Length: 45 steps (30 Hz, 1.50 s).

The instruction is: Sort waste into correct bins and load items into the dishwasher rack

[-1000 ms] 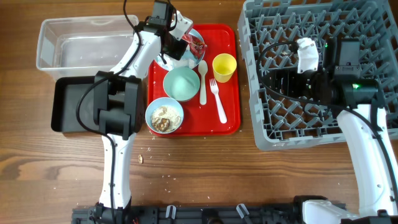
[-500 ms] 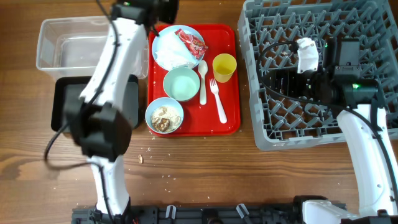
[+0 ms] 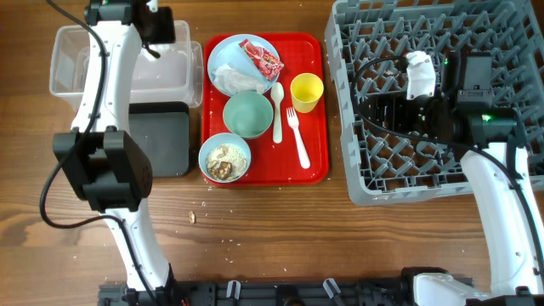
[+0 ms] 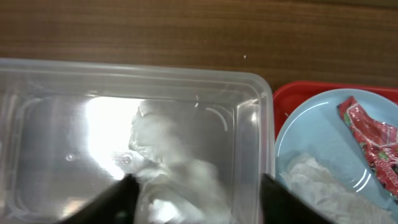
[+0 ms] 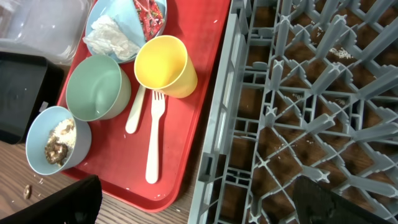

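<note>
Napkin (image 3: pixel 234 81) and wrapper (image 3: pixel 261 58) stay on the plate (image 3: pixel 219 53) while we log the left gripper (image 4: pixel 196 190), gone from there, now over the clear tub (image 3: pixel 64 34), fingers (image 4: pixel 109 202) wide apart, whitish crumple (image 4: pixel 168 162) beneath: one waste piece likely binned.

**Tight around the tray, open surface (image 3: pixel 340 246) at six o'clock**

The red tray (image 3: pixel 316 136) is crowded; the strip at its three o'clock edge, beside the fork (image 3: pixel 297 140), lies bare, as does the patch between fork and blue bowl. A narrow lane parts it from the rack (image 3: pixel 342 119). At ten o'clock the left arm (image 3: pixel 106 85) crosses the clear tub (image 3: pixel 170 76).
</note>
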Available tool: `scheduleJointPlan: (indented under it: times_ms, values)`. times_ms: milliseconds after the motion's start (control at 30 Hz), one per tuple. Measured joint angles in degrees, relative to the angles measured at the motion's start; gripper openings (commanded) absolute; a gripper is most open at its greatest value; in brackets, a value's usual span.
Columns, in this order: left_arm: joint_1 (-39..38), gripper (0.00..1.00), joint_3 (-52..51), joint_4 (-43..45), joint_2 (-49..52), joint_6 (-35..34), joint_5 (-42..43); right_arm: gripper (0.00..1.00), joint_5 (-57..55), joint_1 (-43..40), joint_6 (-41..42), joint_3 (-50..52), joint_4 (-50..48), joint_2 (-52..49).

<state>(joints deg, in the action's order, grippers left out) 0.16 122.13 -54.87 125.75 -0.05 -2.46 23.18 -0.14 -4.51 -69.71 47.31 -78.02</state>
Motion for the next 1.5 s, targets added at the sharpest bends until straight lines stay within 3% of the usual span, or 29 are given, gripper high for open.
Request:
scheduleJointPlan:
  times_ms: [100, 233, 367, 567, 767, 1167, 1267, 1333, 1400, 1500]
  values:
    - [-0.3, 0.80, -0.2, 0.2, 0.3, -0.3, 2.3, 1.00, 0.0, 0.0, 0.0, 0.0, 0.0, 0.0]
    - [-2.2, 0.73, -0.2, 0.4, 0.2, -0.3, 4.2, 1.00, 0.0, 0.0, 0.0, 0.0, 0.0, 0.0]
    - [-6.4, 0.75, -0.2, -0.8, -0.2, -0.6, 5.4, 1.00, 0.0, 0.0, 0.0, 0.0, 0.0, 0.0]
    - [-15.2, 0.74, -1.5, -3.2, -0.2, -9.7, 5.4, 1.00, 0.0, 0.0, 0.0, 0.0, 0.0, 0.0]
    - [-16.5, 0.75, -2.4, -5.7, 3.0, -16.2, 5.3, 1.00, 0.0, 0.0, 0.0, 0.0, 0.3, 0.0]
    - [-16.6, 0.80, -3.0, -2.7, 11.0, -18.3, 5.3, 1.00, 0.0, 0.0, 0.0, 0.0, 0.3, 0.0]
    - [-16.6, 0.67, -3.0, -0.3, 12.4, -18.4, 5.3, 1.00, 0.0, 0.0, 0.0, 0.0, 0.3, 0.0]
    - [-16.6, 0.41, -3.0, 1.0, 13.1, -18.7, 5.3, 1.00, 0.0, 0.0, 0.0, 0.0, 0.3, 0.0]
    - [-16.6, 0.06, -3.0, 1.9, 13.3, -18.9, 5.3, 1.00, 0.0, 0.0, 0.0, 0.0, 0.3, 0.0]
    - [-16.6, 0.04, -3.0, 2.9, 13.3, -18.8, 5.3, 1.00, 0.0, 0.0, 0.0, 0.0, 0.5, 0.0]
